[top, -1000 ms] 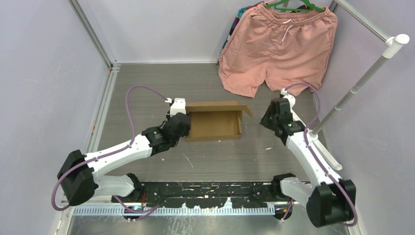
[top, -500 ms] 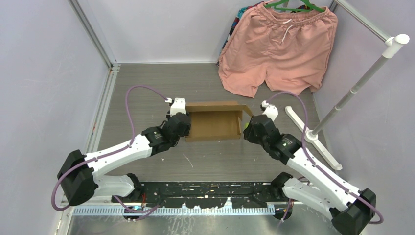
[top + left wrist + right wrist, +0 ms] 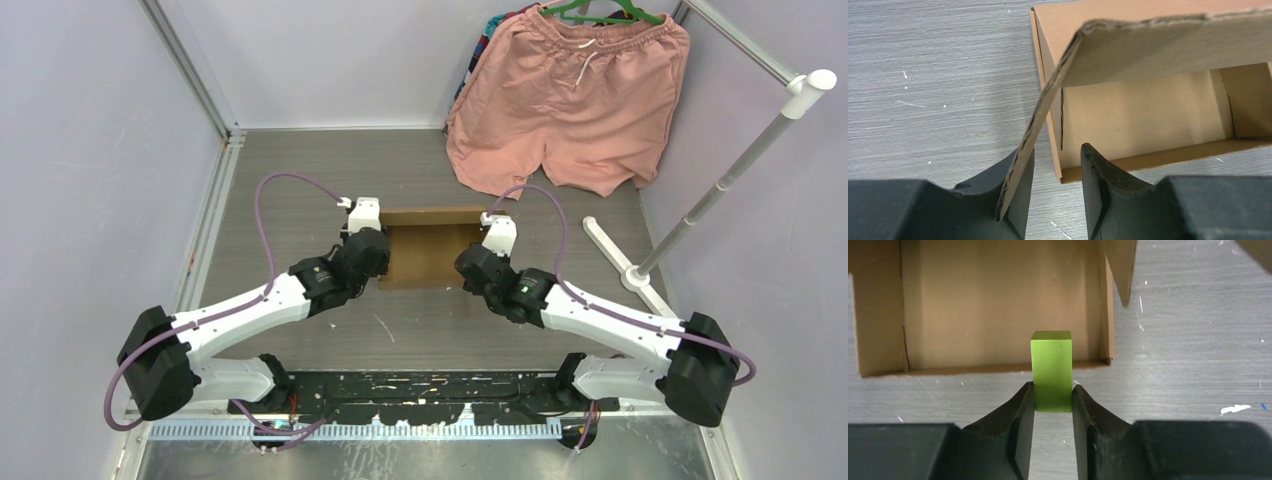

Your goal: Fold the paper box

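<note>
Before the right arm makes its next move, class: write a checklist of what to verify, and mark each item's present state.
1. Right gripper holds the green block: ok, pinched between both fingers.
2. Paper box interior free: ok, nothing shows inside.
3. Left gripper clamped on the flap: not ok, the flap leans on one finger, jaws apart.
4. Flap clear of the opening: ok, the top view shows the interior unobstructed.
5. Block clears the near wall: cannot tell, height unclear.
</note>
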You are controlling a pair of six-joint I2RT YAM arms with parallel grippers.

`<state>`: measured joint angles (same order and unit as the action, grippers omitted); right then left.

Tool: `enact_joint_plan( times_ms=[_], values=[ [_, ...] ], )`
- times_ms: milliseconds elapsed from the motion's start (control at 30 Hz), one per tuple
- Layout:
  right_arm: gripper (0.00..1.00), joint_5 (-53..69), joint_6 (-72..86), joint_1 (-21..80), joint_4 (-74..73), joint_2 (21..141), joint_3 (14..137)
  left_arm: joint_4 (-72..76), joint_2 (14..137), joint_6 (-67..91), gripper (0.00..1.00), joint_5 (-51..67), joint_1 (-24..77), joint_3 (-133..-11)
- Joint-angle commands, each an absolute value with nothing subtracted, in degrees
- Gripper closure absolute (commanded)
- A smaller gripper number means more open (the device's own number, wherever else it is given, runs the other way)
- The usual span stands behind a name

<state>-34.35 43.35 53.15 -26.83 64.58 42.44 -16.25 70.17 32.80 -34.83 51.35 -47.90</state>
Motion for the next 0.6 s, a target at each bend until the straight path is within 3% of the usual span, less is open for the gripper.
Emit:
enact_joint_plan(
  times_ms=[0, 300, 433, 567],
  values=[
    [0.83, -41.8, 41.7, 53.7, -20.1, 67.4, 48.0, -14.4, 70.1, 33.0, 0.59, -35.7, 51.2, -50.0],
    [0.8, -44.1, 40.9, 53.7, -13.5, 76.5, 49.6, -14.5, 70.2, 32.5, 0.6, -35.4, 51.1, -50.5],
    [0.53, -44.5, 41.4, 53.8, -13.7, 79.2, 50.4, -14.6, 70.0, 32.3, 0.59, -35.6, 51.1, -50.5],
    [0.48, -45.0, 41.8, 54.3, -14.4, 78.6, 50.4, -14.6, 69.8, 32.3, 0.6, -35.6, 51.1, -50.4]
  ],
)
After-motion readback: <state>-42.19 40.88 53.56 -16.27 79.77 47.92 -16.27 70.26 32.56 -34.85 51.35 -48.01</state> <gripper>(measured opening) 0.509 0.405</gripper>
